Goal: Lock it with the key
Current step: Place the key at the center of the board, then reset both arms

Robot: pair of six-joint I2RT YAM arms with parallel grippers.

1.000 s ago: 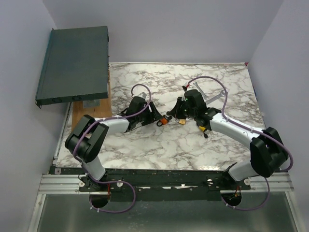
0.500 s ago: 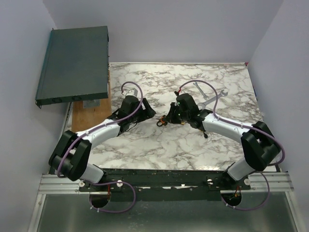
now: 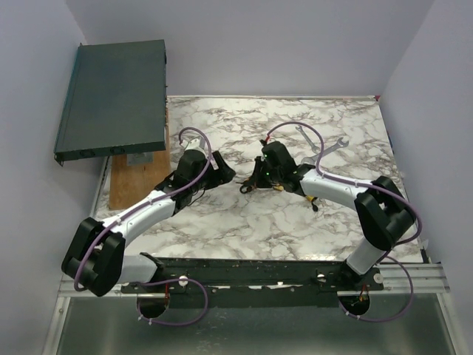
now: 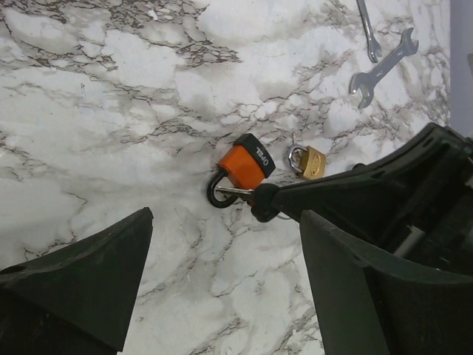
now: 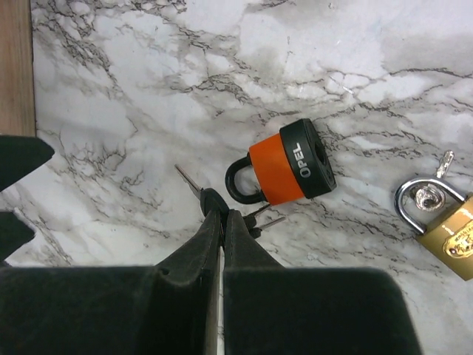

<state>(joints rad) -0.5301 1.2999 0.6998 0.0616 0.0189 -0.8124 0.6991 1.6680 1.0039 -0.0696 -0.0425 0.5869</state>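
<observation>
You see the brass padlock (image 5: 447, 222) cut off by the right edge of the right wrist view. The right gripper (image 5: 220, 222) has its fingers pressed together over part of what may be the key (image 5: 187, 180); black heads and thin metal blades poke out.

One orange padlock (image 5: 279, 174): squat body, black end cap lettered OPEL, black shackle reading as a closed loop. It lies flat, with the shackle toward 9 o'clock and the cap toward 3 o'clock in the right wrist view. The slim silver metal keys (image 5: 266, 217) sit at the padlock's 7 o'clock, just beside the shackle. They are nipped in the closed right gripper (image 5: 220, 214), with their blades apart from the cap.
</observation>
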